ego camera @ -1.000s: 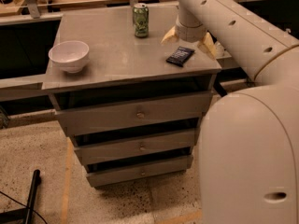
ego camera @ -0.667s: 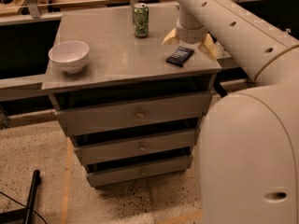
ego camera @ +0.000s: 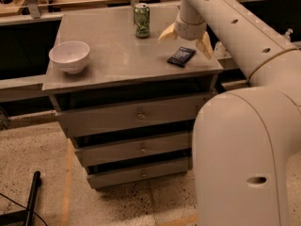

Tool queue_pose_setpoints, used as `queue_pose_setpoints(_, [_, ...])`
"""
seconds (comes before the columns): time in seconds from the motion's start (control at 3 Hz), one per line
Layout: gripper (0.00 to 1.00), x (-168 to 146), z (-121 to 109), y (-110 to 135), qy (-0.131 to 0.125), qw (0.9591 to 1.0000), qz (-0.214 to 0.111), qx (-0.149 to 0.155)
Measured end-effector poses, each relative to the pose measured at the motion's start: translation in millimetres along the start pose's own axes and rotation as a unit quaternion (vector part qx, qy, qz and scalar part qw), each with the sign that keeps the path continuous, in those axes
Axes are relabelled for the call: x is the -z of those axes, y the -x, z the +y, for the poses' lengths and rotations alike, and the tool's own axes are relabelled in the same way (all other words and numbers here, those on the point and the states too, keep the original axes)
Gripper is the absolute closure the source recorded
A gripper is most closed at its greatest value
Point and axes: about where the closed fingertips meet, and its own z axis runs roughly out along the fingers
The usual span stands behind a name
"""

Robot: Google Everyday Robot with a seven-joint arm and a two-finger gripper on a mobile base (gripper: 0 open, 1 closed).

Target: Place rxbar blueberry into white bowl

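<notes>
Two spread fingers [ego camera: 205,45] of the gripper [ego camera: 186,40] hover above the rxbar blueberry [ego camera: 181,56].

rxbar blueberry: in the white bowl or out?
Out. The rxbar blueberry lies flat on the cabinet top near its right edge, by the open gripper; the white bowl sits far left.

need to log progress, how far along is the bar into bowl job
Done: nothing yet; the bowl sits empty on the left of the table. In hand: the gripper hangs over the bar, jaws spread either side of it; the bar lies flat near the right edge, ungripped. Left: close on it, lift, carry it left and drop it in the bowl.
</notes>
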Motion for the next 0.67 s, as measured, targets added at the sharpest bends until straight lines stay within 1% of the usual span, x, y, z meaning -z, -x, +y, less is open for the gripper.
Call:
queue_pose_setpoints(0.33, [0.00, -6, -12, 2, -0.008, 0.9997, -0.015, 0.015])
queue_pose_setpoints(0.67, [0.25, -21, -24, 9, 0.001, 0.9990, -0.031, 0.031])
